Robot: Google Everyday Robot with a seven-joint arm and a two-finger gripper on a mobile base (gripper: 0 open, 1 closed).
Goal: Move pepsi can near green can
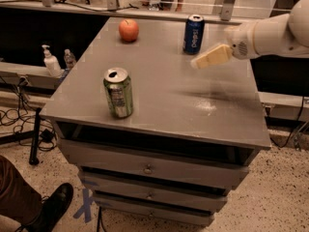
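The dark blue pepsi can (pixel 193 33) stands upright at the back of the grey cabinet top (pixel 164 95), right of centre. The green can (pixel 118 93) stands upright near the front left of the top. My gripper (pixel 202 60) reaches in from the right on a white arm (pixel 270 33), hovering above the top just right of and in front of the pepsi can, apart from it. It holds nothing that I can see.
A red apple (pixel 129 30) sits at the back left of the top. Drawers (pixel 149 168) run below the front edge. A soap dispenser (pixel 50 62) stands on a ledge to the left. A person's shoe (pixel 50 207) is at the bottom left.
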